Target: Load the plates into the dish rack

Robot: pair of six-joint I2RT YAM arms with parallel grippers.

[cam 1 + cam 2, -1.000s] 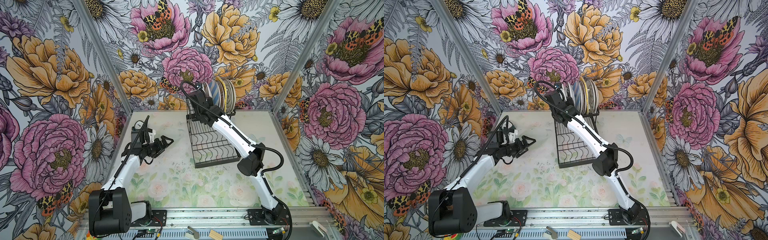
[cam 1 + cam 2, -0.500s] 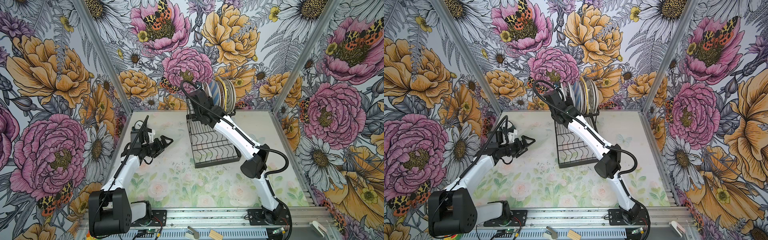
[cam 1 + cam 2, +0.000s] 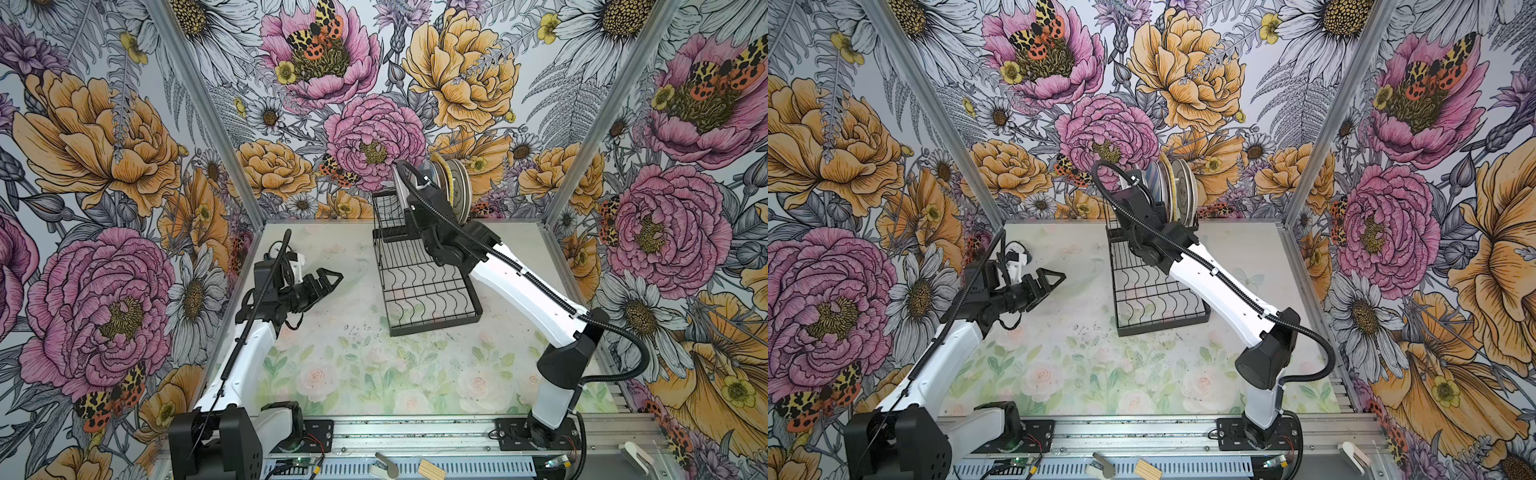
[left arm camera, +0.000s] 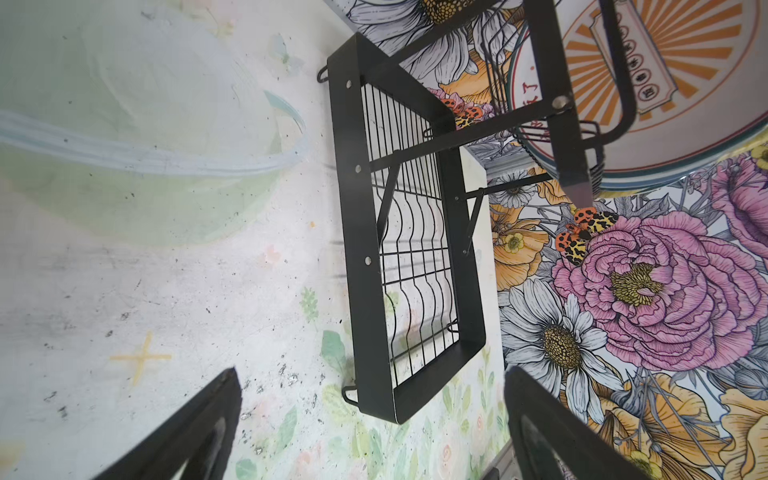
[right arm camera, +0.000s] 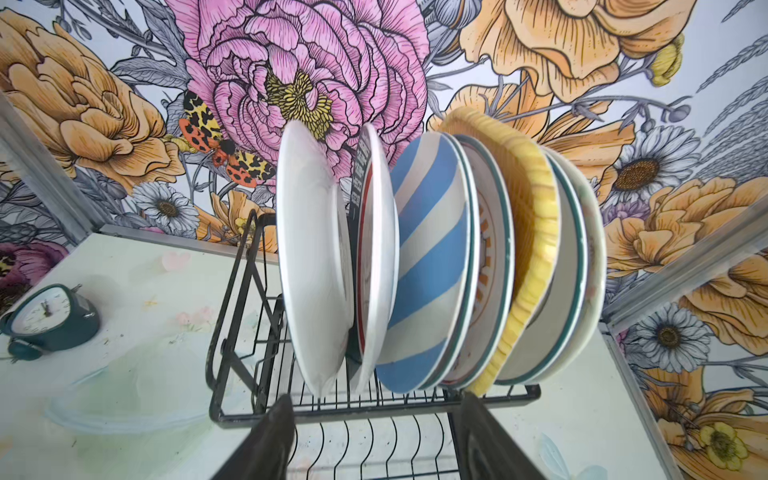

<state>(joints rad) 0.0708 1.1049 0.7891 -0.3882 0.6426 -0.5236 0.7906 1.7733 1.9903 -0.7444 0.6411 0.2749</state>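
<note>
Near edge of worktop [image 3: 374, 374]: bare, no plate lying on it in either top view.

Mid-depth, by the left edge: left gripper [image 3: 330, 280] hovers above the surface, pincer wide, holding nothing. It points towards the rack. Teal alarm clock [image 5: 50, 316] sits just beyond it near the left edge, not part of the job.

Centre: dish rack [image 3: 436, 328], lower tray with wavy slot wires, no plate in it.

Far edge: the rack's raised upper shelf carries the plates [image 5: 428, 266], all on edge in one tight row, leaning slightly. The row runs plain white, red-rimmed, blue-and-white striped, teal-rimmed, yellow woven-look, then more teal-rimmed ones. Exact count is hard to tell because they overlap.

Right gripper [image 5: 376, 397] is at the front of that shelf, just below the row. Its pincer is partly wide with nothing between the fingers, and touches no plate that I can see.

Step, as a judgement: end of a placement, and the loading looks finished or nearly so.

Next move calls for pulling the right arm straight back and clear without clipping the white end plate or the shelf wire. After that, check for any plate left out.
</note>
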